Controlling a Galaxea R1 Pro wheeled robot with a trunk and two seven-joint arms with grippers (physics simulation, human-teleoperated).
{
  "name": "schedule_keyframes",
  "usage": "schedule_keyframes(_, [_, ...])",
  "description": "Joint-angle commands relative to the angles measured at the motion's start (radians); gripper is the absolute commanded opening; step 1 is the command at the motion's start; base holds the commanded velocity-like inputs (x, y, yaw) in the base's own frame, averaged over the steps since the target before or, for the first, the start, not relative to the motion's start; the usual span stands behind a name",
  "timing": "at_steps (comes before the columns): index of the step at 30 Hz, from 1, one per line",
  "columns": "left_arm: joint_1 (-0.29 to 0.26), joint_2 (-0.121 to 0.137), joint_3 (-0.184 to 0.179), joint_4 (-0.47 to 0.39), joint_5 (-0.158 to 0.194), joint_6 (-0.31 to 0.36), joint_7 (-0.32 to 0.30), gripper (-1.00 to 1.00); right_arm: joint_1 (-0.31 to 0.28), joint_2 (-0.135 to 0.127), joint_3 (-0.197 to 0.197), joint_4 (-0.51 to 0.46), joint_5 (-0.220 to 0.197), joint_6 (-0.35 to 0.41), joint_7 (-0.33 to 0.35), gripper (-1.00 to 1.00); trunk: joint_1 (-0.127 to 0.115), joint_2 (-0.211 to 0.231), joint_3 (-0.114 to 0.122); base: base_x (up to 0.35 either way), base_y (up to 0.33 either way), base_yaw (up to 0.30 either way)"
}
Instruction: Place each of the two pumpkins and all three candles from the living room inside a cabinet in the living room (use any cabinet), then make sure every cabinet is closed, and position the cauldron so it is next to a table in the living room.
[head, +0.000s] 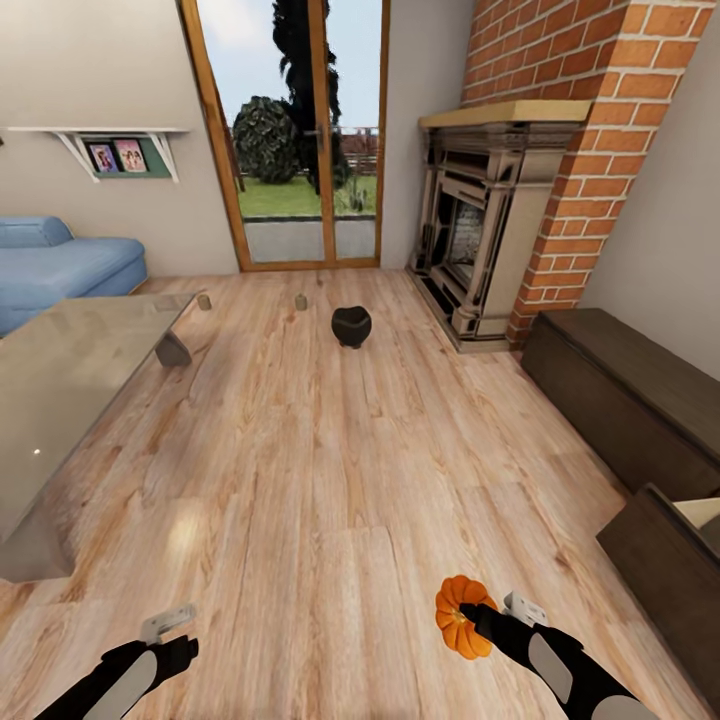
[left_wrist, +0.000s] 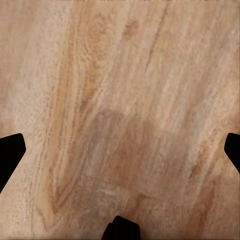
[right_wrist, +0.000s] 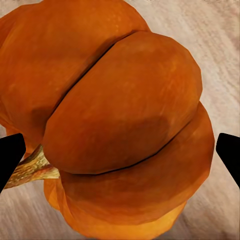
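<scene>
Right gripper (head: 478, 612) jaws pinch 1 pumpkin (head: 459, 616) across its ribbed body, held near right above the floor beside the open cabinet (head: 668, 560). Judged light, rigid, smooth-skinned: grip flanks, not stem. Left gripper (head: 178, 640) jaws spread, empty.

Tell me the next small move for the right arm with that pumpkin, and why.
Probably carry it right toward the open cabinet. The right gripper already holds the pumpkin above the floor, and the cabinet's light interior shows just beyond it. The left gripper hangs open over bare floor.
</scene>
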Motion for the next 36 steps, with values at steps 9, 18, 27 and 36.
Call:
schedule_keyframes(9, [-0.001, -0.004, -0.006, -0.002, 0.008, 0.000, 0.009, 1.00, 0.000, -0.006, -0.002, -0.001, -0.008, -0.035, 0.010, -1.00, -0.035, 0.063, 0.027, 0.000, 0.000, 0.003])
schedule_keyframes(18, [-0.001, -0.005, -0.007, -0.002, 0.008, -0.001, 0.009, 1.00, 0.000, -0.008, -0.002, -0.001, -0.009, -0.059, 0.014, -1.00, -0.069, 0.126, 0.055, 0.000, 0.000, 0.000])
schedule_keyframes(27, [-0.001, -0.005, -0.007, -0.002, 0.008, -0.008, 0.009, 1.00, 0.000, -0.005, -0.001, -0.001, -0.007, -0.059, 0.015, -1.00, -0.104, 0.189, 0.083, 0.000, 0.000, 0.000])
schedule_keyframes(36, [-0.001, -0.004, -0.007, -0.003, 0.010, -0.015, 0.009, 1.00, 0.000, -0.003, -0.001, -0.001, -0.007, -0.058, 0.014, -1.00, -0.131, 0.238, 0.105, -0.016, 0.000, 0.088])
